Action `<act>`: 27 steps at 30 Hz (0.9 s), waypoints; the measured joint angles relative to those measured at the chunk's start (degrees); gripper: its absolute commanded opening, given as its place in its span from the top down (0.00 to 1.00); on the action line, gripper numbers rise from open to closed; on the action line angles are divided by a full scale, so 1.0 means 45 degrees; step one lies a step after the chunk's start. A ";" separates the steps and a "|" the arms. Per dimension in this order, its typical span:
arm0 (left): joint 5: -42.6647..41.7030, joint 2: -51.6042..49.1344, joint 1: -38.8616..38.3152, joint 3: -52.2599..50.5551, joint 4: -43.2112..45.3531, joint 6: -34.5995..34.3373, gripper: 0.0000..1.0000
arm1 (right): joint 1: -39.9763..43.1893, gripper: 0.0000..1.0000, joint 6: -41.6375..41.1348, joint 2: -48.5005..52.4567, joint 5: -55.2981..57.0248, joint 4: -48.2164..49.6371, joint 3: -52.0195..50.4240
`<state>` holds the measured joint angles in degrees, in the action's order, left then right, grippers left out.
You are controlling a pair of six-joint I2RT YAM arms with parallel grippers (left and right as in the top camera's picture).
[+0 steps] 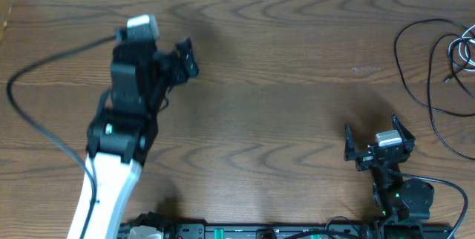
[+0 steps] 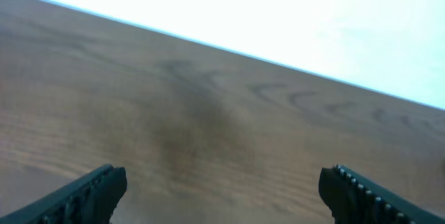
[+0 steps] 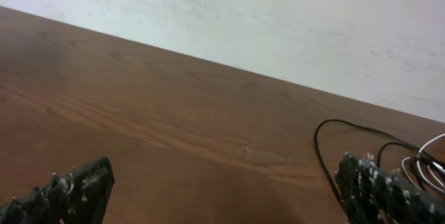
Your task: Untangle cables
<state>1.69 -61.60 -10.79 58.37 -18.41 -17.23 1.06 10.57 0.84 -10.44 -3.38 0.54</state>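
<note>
The two cables lie tangled at the table's far right edge. The black cable (image 1: 407, 72) makes wide loops, and the white cable (image 1: 464, 49) is bunched inside them, partly cut off by the frame. The right wrist view shows the black cable (image 3: 318, 147) and the white cable (image 3: 432, 145) ahead, to the right. My right gripper (image 1: 371, 128) is open near the front edge, left of the cables and clear of them, nothing between its fingers (image 3: 224, 175). My left gripper (image 1: 184, 56) is open far away over the left half of the table, with only bare wood between its fingers (image 2: 222, 180).
The thick black cord (image 1: 33, 116) wired to the left arm curves over the table's left side. A strip of equipment (image 1: 245, 231) runs along the front edge. The wooden table (image 1: 282, 83) ends at a white wall behind.
</note>
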 measured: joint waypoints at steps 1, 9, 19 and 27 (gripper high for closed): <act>-0.0005 0.0554 0.0019 -0.0743 0.0529 0.0136 0.05 | 0.0000 0.01 0.0000 0.0000 -0.0005 -0.0005 0.0000; -0.0563 0.4167 0.0860 -0.5319 0.3575 0.0733 0.05 | 0.0000 0.01 0.0000 0.0000 0.0000 0.0000 0.0000; -0.0743 0.8524 0.1608 -0.9374 0.4872 0.1098 0.05 | 0.0000 0.01 0.0000 0.0000 0.0000 0.0000 0.0000; -0.0748 1.1327 0.1685 -1.1273 0.4906 0.1705 0.05 | 0.0000 0.01 0.0000 0.0000 -0.0005 -0.0005 0.0000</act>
<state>-1.67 -10.63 -3.20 7.64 3.66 -9.56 1.06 10.57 0.84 -10.46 -3.40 0.54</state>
